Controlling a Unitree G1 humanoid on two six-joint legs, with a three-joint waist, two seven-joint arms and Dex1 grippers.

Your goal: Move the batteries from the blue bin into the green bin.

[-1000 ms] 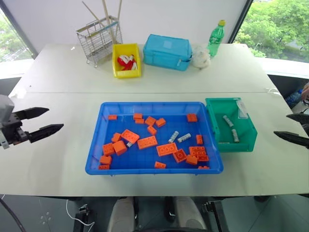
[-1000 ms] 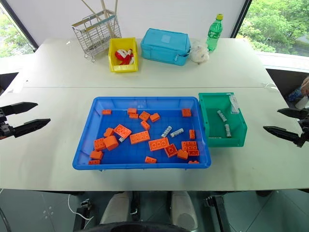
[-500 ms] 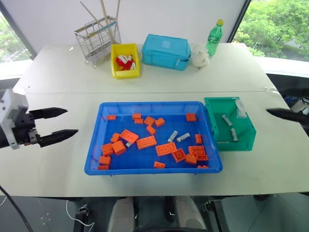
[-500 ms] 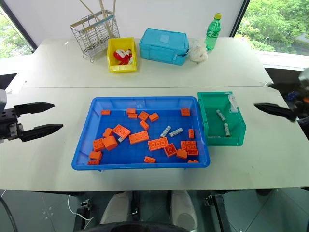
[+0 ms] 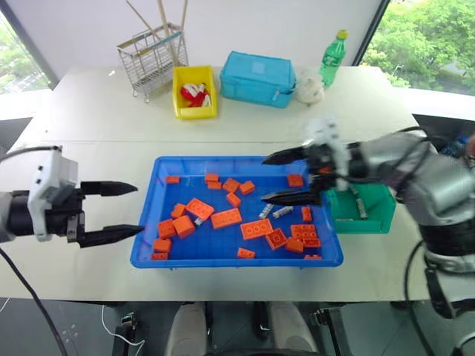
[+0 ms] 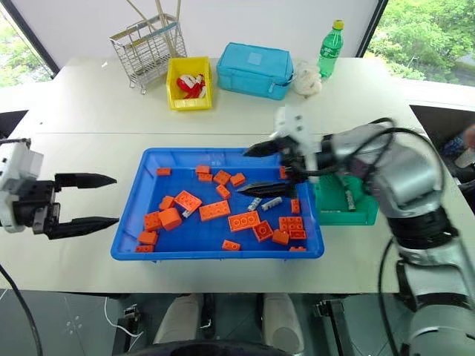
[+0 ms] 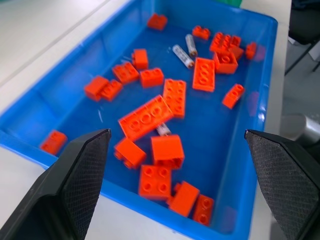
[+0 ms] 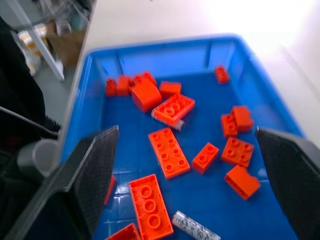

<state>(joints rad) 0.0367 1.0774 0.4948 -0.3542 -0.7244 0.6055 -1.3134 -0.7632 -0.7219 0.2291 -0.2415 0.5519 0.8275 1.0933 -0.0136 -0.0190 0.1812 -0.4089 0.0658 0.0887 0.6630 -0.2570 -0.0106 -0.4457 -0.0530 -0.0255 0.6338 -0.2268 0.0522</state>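
Observation:
The blue bin (image 5: 215,159) lies mid-table, holding many orange bricks (image 5: 226,218). Two batteries (image 5: 266,210) lie side by side right of its centre, also seen in the left wrist view as batteries (image 7: 182,56). A third battery (image 7: 161,130) pokes out from under a brick. My right gripper (image 5: 263,179) hovers open above the bin's right part, just over the two batteries. My left gripper (image 5: 139,209) is open beside the bin's left rim. The green bin (image 5: 375,208) touches the blue bin's right side, partly behind my right arm, with a battery (image 5: 361,207) inside.
Along the table's back stand a wire basket (image 5: 152,59) with sticks, a small yellow bin (image 5: 194,91), a light-blue lidded box (image 5: 257,78), a white crumpled bag (image 5: 309,87) and a green bottle (image 5: 332,58). Bare tabletop flanks both bins.
My right arm swung left from the table's right side, across the green bin, to above the blue bin. My left gripper moved right, up to the blue bin's left rim. Both stayed open.

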